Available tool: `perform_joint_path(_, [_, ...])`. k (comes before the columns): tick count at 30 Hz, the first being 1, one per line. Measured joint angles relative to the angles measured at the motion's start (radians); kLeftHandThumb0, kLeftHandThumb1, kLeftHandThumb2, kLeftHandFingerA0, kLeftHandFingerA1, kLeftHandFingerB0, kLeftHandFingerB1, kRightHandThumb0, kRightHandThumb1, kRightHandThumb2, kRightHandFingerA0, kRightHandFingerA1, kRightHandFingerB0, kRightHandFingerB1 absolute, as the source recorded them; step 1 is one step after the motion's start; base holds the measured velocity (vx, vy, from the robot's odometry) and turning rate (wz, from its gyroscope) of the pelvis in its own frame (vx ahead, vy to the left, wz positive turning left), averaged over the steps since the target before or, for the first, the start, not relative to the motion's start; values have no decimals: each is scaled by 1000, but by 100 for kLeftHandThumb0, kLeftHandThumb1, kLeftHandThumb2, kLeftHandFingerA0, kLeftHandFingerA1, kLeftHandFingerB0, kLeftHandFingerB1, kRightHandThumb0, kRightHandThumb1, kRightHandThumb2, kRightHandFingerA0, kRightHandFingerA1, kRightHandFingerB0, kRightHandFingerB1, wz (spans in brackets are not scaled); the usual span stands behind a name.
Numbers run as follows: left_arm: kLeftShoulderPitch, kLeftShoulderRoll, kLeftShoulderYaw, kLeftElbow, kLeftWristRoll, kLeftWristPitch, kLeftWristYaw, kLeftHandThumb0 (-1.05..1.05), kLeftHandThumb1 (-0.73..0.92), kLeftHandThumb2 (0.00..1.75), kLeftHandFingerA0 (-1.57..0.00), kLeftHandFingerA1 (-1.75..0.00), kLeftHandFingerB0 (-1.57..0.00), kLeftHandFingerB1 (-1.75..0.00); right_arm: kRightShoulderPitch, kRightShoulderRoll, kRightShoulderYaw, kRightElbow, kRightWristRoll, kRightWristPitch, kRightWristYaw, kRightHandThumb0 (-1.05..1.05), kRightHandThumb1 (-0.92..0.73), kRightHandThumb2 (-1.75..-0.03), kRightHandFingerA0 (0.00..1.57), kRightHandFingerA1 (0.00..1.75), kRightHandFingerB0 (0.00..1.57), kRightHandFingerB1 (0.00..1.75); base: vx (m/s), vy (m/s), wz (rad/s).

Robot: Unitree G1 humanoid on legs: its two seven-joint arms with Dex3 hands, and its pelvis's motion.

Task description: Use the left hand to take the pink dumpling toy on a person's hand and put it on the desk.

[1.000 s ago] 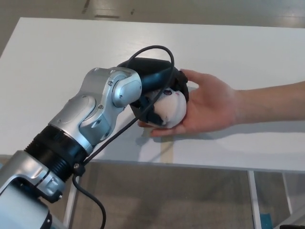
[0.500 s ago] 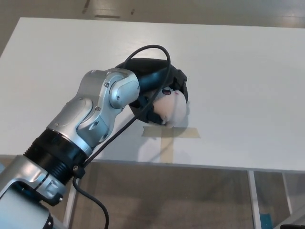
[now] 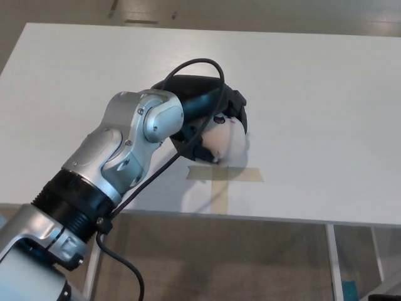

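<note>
My left hand (image 3: 203,116) reaches out over the white desk (image 3: 313,94), its black fingers wrapped around the pale pink dumpling toy (image 3: 225,143). The toy shows below and to the right of the fingers, held just above a cross of tape (image 3: 220,179) on the desk. My silver left forearm (image 3: 119,163) rises from the lower left. No person's hand is in the picture now. My right hand does not show.
The desk's near edge (image 3: 250,219) runs across the lower part of the picture, with floor and desk legs below it. A black cable (image 3: 188,69) loops over my left wrist.
The person's hand, which was under the toy a second ago, has withdrawn to the right and out of the picture. My left hand keeps its hold on the toy and has barely moved.
</note>
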Motion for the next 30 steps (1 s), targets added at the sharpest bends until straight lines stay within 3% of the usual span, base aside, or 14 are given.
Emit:
perform_joint_path(7, [0,-2,2,-6,5,0,0,-21,78,62,-65,-159,-86,-67,0,0,-1,0,0,0,5,-25,-72,-61,69,46,57,43,0,0,0])
perform_joint_path(8, [0,0,9,-20,6,0,-1,-21,77,62,-65,-159,-82,-76,-1,0,-1,0,0,0,6,-25,-72,-61,69,46,57,43,0,0,0])
perform_joint_path(14, [-30,33,100,-152,-17,4,-31,-21,74,63,-69,-154,-83,-82,-3,0,-3,0,1,1,6,-24,-72,-61,69,46,57,43,0,0,0])
perform_joint_path(16, [-47,55,160,-219,-39,1,-41,-22,76,62,-71,-148,-84,-75,-3,0,-3,0,1,1,6,-24,-72,-61,69,46,57,43,0,0,0])
perform_joint_path(18, [-51,77,219,-267,-67,-9,-49,-24,76,64,-78,-132,-79,-51,-3,0,-3,0,1,2,6,-25,-72,-61,69,46,57,43,0,0,0])
perform_joint_path(21, [-63,133,315,-307,-112,-36,-59,-25,75,64,-79,-134,-86,-56,-3,0,-3,0,1,2,7,-25,-72,-61,69,46,57,43,0,0,0])
perform_joint_path(24, [-70,174,371,-320,-139,-55,-60,-21,78,63,-79,-120,-86,-57,0,-3,-3,0,1,2,7,-25,-72,-61,69,46,57,43,0,0,0])
perform_joint_path(27, [-70,206,408,-322,-161,-70,-64,-21,77,63,-79,-119,-86,-58,-1,-3,-3,0,1,2,7,-25,-72,-61,69,47,57,43,0,0,0])
perform_joint_path(28, [-70,235,432,-321,-174,-74,-71,-20,77,63,-78,-121,-84,-78,-1,-3,-3,0,1,2,8,-25,-72,-61,70,47,57,43,0,0,0])
perform_joint_path(30, [-70,250,444,-320,-179,-76,-75,-20,77,63,-78,-120,-82,-84,0,-3,-3,0,1,2,8,-25,-72,-61,70,47,57,43,0,0,0])
